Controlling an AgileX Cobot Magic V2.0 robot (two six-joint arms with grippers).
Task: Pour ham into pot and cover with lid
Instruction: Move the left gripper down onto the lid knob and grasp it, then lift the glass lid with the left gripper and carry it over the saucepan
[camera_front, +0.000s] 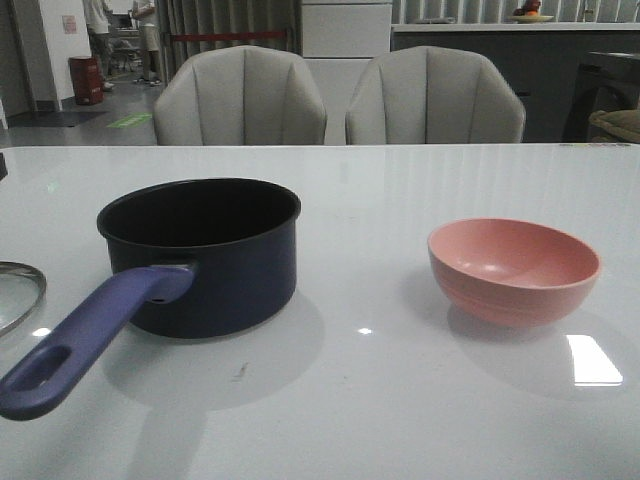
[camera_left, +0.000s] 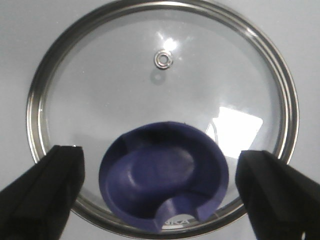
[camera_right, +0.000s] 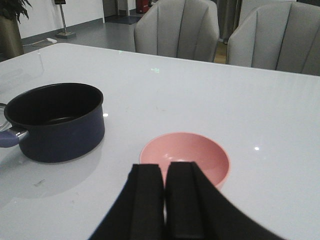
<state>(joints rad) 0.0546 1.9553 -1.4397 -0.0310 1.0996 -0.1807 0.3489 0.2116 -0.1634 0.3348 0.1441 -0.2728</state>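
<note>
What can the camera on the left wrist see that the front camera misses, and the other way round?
Only the left wrist view shows the whole lid from above, with its blue knob, a small vent hole, and the open left gripper straddling that knob. Only the front view shows the pot, the pink bowl and two chairs behind the table. Both share the lid, just a sliver at the front view's edge, and the white table.

Closed black fingers (camera_right: 164, 200) hang near pink bowl (camera_right: 187, 155); the pot (camera_right: 55, 122) sits beyond.

Showroom-like hall: white table (camera_front: 420, 420), padded chairs (camera_front: 240, 95).
</note>
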